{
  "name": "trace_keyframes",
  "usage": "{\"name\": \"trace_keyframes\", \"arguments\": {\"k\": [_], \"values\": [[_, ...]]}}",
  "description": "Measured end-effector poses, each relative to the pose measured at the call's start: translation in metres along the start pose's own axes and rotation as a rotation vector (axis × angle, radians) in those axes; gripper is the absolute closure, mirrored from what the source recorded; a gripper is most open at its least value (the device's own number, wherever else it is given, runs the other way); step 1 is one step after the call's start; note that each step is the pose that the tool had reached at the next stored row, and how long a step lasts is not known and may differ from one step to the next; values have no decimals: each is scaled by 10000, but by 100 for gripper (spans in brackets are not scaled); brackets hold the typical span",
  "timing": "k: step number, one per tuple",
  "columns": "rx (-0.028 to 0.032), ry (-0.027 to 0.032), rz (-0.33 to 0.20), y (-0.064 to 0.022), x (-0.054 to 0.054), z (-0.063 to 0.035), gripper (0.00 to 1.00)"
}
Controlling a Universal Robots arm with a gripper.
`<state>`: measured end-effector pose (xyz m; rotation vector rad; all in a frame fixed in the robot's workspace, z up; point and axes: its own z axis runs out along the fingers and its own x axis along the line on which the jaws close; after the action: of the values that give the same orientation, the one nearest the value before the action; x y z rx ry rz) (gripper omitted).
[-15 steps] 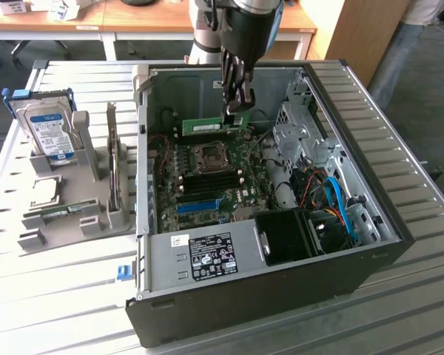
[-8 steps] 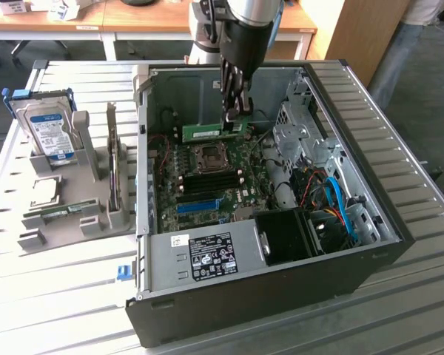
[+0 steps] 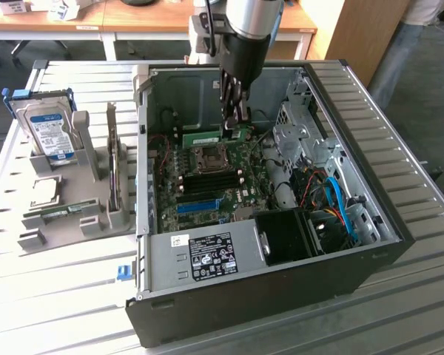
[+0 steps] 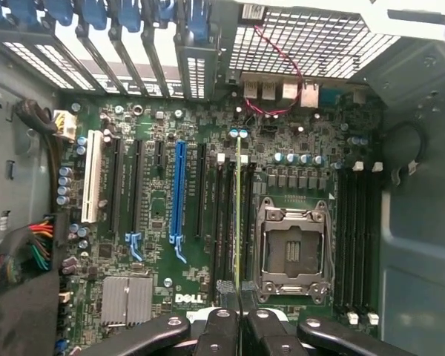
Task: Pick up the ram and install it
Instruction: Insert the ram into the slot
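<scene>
Inside the open computer case (image 3: 244,318), my claw (image 3: 237,120) is clamped on the ram (image 4: 238,215), holding it edge-down over the motherboard (image 4: 152,133), lined up along the black memory slots (image 4: 224,222) just beside the empty processor socket (image 4: 295,245)

Green ram (image 4: 238,215), dark green motherboard (image 4: 154,219), blue slot strip (image 4: 179,193).

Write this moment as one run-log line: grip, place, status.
grip: gripper shut on ram | place: inside computer case, lined up along memory slots beside processor socket | status: seating cannot be told
</scene>
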<state>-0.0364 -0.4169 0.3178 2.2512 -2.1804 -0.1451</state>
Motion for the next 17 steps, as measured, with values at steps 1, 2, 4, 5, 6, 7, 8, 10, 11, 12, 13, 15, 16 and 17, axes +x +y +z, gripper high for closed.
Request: {"name": "trace_keyframes", "arguments": {"k": [1, 2, 4, 5, 6, 7, 8, 10, 11, 12, 13, 15, 16, 17], "values": [[0, -1, 1, -1, 1, 18, 88], [1, 0, 2, -2, 2, 36, 88], [0, 0, 4, -5, 5, 71, 88], [0, 1, 7, -6, 6, 90, 88], [1, 0, 8, -7, 7, 108, 88], [1, -2, 10, -9, 8, 127, 88], [1, -2, 13, -10, 9, 145, 88], [2, -2, 17, -12, 11, 180, 88], [2, -2, 20, -14, 12, 200, 88], [2, -2, 23, -15, 14, 217, 88], [2, -1, 25, -16, 15, 235, 88], [2, -1, 31, -18, 17, 271, 88], [2, -2, 34, -19, 18, 289, 88], [3, -3, 37, -21, 20, 307, 88]]}}
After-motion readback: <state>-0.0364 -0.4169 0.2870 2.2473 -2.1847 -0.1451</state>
